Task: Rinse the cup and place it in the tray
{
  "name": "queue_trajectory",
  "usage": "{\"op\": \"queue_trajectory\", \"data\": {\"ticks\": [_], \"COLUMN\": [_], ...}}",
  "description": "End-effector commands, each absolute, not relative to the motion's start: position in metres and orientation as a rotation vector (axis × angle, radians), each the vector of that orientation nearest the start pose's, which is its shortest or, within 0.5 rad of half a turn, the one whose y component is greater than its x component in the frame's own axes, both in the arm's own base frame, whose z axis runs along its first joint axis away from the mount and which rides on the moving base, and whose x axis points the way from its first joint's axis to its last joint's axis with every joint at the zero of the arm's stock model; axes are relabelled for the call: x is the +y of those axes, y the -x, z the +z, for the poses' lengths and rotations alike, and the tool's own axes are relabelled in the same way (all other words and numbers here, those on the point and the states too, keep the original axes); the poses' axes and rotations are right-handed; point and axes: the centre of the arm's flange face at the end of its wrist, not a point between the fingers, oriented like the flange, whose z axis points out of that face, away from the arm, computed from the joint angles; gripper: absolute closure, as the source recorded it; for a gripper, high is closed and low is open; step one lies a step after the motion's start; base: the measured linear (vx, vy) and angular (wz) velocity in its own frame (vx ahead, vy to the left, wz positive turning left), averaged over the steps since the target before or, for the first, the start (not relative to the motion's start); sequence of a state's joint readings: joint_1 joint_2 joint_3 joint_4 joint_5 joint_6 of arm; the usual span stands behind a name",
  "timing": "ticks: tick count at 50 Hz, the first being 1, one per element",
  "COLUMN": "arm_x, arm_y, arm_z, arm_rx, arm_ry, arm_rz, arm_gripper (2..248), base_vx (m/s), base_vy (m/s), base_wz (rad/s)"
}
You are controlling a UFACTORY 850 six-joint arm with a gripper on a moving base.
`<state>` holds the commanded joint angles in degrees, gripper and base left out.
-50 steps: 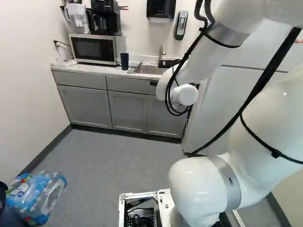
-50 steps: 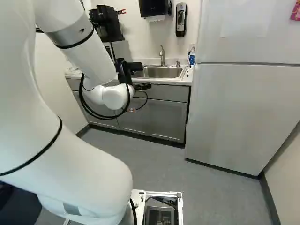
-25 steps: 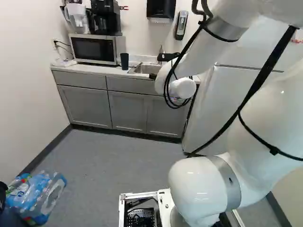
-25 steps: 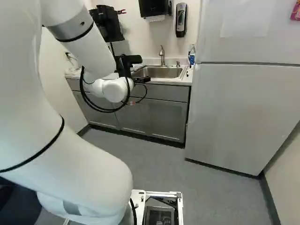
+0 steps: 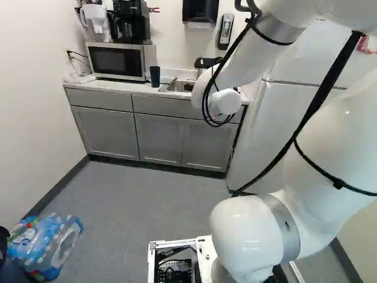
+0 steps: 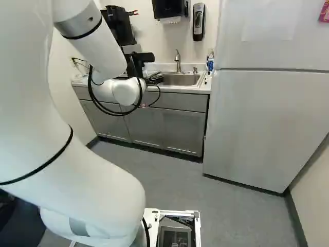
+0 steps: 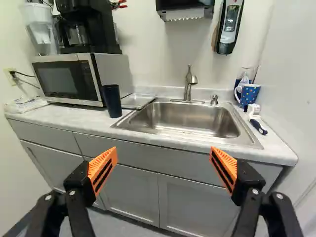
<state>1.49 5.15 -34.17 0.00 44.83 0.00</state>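
Bright, even light fills the room, apparently from above. It leaves small glints on the white arm point(image 5: 250, 236) and soft streaks in the steel sink point(image 7: 187, 116). A faint shadow falls on the wall point(image 7: 148, 39) below the towel dispenser point(image 7: 185, 9). Toward the wrist view's edges, the pitcher point(image 7: 39, 29) leans outward.

The counter point(image 7: 74, 116) bears the microwave point(image 7: 64, 79) at its left, with 2 things on top: the pitcher point(image 7: 39, 30) and, right of it, the coffee maker point(image 7: 81, 27). The cup point(image 7: 112, 102) and tray point(image 7: 138, 101) sit between microwave and sink point(image 7: 187, 133). The faucet point(image 7: 188, 84) rises behind the sink, the mug point(image 7: 249, 94) stands right of it, and the refrigerator point(image 6: 262, 123) stands right of the counter.
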Motion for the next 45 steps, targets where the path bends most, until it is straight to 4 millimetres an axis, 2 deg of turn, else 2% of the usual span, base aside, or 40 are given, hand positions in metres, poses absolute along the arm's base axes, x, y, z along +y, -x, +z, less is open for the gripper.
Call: {"op": "queue_trajectory", "data": {"ticks": [45], "arm_x": [0.020], "arm_y": [-0.469], "arm_z": [0.550], "arm_rx": [-0.049], "arm_ry": [2.291], "arm_rz": [-2.106], "arm_gripper": [3], "base_vx": [0.000], "base_vy": [0.000], "base_wz": [0.000]}}
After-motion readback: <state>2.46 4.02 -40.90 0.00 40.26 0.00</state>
